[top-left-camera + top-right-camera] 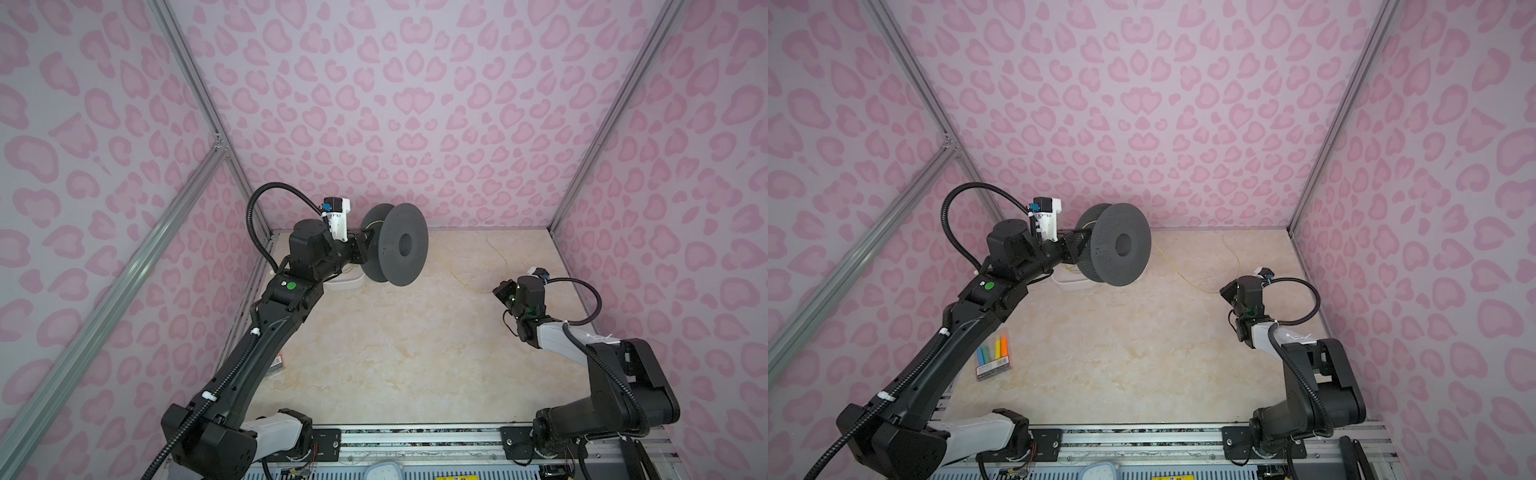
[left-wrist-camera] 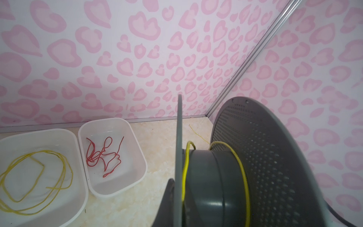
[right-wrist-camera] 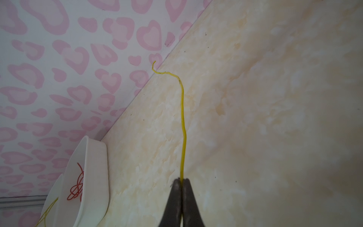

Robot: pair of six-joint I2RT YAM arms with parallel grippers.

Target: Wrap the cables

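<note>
A grey spool [image 1: 395,249] [image 1: 1119,249] [image 2: 255,167] hangs above the table's back left. My left gripper [image 1: 360,246] [image 1: 1077,245] [image 2: 177,206] is shut on its near flange, with one dark finger [image 2: 167,200] showing against the flange's outer face. A thin yellow cable [image 2: 242,171] loops loosely round the hub. It then runs across the table [image 1: 457,278] [image 1: 1179,274] to my right gripper [image 1: 498,291] [image 1: 1224,291] [image 3: 182,179]. That gripper is shut on the cable [image 3: 183,127], and the free end curls toward the back wall.
Two white trays stand at the back left beside the spool. One tray [image 2: 82,176] holds yellow cable loops [image 2: 39,167]; the other [image 2: 141,153] holds a red wire [image 2: 106,155]. A pack of markers [image 1: 994,357] lies near the left arm. Pink walls close in three sides.
</note>
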